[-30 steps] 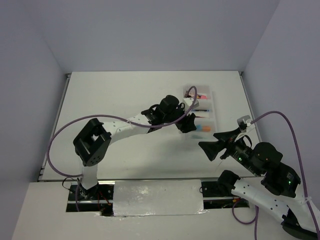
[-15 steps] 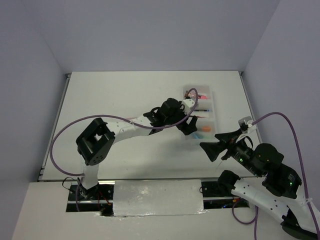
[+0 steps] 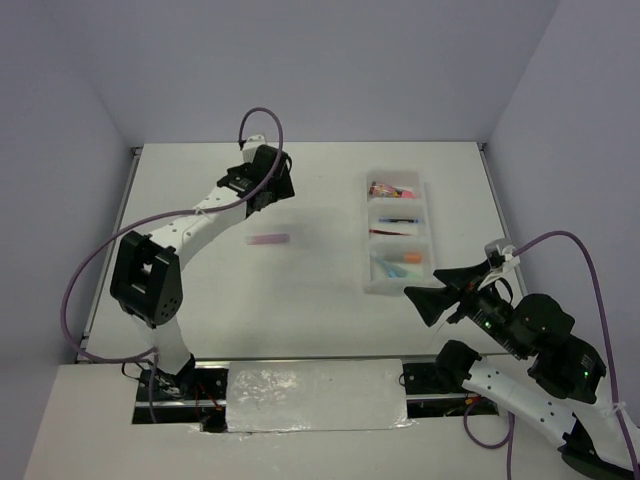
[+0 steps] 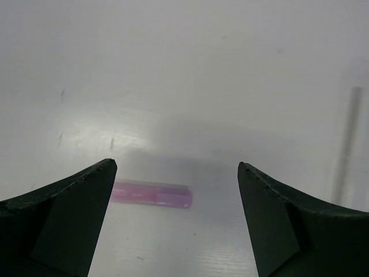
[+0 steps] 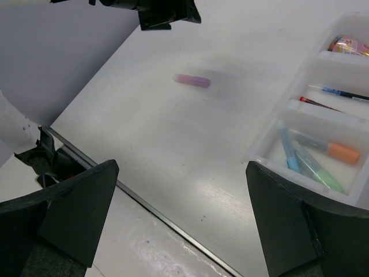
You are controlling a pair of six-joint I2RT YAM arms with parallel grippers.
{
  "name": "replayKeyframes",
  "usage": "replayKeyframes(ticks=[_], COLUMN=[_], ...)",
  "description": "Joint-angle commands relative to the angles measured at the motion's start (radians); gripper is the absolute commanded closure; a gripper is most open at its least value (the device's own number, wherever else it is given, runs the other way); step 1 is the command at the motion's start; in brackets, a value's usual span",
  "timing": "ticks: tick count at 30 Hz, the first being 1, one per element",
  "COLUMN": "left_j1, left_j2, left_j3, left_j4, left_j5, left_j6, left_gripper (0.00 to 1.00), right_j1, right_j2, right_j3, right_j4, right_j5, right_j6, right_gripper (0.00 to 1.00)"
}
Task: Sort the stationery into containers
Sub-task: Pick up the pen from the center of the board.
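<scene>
A pastel pink highlighter [image 3: 268, 239] lies flat on its side on the table [image 3: 200, 290], alone and well apart from the translucent white tray [image 3: 365, 240]. The tray has three compartments in a row. The far one holds a pink-red tube [image 5: 349, 45]. The middle one holds a thin blue pen [image 5: 346, 92] and a thin red pen [image 5: 314, 104]. The near one holds a blue highlighter [image 5: 286, 150], a mint-green highlighter [image 5: 317, 172] and an orange-capped marker [image 5: 334, 151].

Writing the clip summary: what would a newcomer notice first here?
A lone pink marker lies on the table left of centre, with the left gripper open close by. On the right, the three-compartment tray holds the other pens and markers; the right gripper hangs open near its near end.
</scene>
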Motion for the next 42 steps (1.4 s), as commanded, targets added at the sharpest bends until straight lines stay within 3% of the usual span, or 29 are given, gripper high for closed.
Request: replayKeyframes(ticks=[1, 2, 5, 10, 14, 24, 29, 34, 36, 37, 42], left_j1=[-0.002, -0.004, -0.002, -0.001, 0.002, 0.03, 0.03, 0.027, 0.01, -0.001, -0.163], left_j2=[0.056, 0.064, 0.104, 0.232, 0.326, 0.375, 0.404, 0.383, 0.328, 0.303, 0.142], left_j3=[0.074, 0.089, 0.161, 0.304, 0.342, 0.192, 0.118, 0.063, 0.025, 0.008, -0.004], left_j4=[-0.387, -0.438, -0.596, -0.748, -0.801, -0.643, -0.552, -0.491, -0.457, -0.437, -0.316], left_j5=[-0.195, -0.213, -0.22, -0.163, -0.146, -0.007, 0.029, 0.061, 0.063, 0.063, -0.011], left_j6=[-0.335, -0.491, -0.755, -0.951, -1.029, -0.989, -0.965, -0.928, -0.919, -0.914, -0.859], left_gripper=[0.01, 0.01, 0.01, 0.01, 0.05, 0.15, 0.38, 0.78, 0.86, 0.94, 1.0], right_j1=[0.006, 0.006, 0.006, 0.006, 0.006, 0.007, 0.006, 0.006, 0.006, 0.004, 0.004], right_j2=[0.024, 0.03, 0.027, 0.028, 0.025, 0.033, 0.042, 0.034, 0.03, 0.03, 0.037], right_j3=[0.003, 0.003, -0.007, -0.006, -0.004, -0.01, -0.01, 0.006, 0.011, 0.013, 0.017], right_j4=[0.014, 0.011, 0.018, 0.011, 0.009, 0.008, 0.014, -0.002, -0.006, -0.008, -0.014], right_j5=[0.003, 0.003, 0.003, -0.004, 0.003, 0.009, -0.004, 0.006, 0.016, 0.019, 0.035], right_j6=[-0.002, -0.001, 0.006, 0.012, 0.01, 0.003, 0.006, 0.006, 0.004, 0.004, 0.0], right_gripper=[0.0, 0.0, 0.0, 0.0, 0.0, 0.0, 0.0, 0.0, 0.0, 0.0, 0.0])
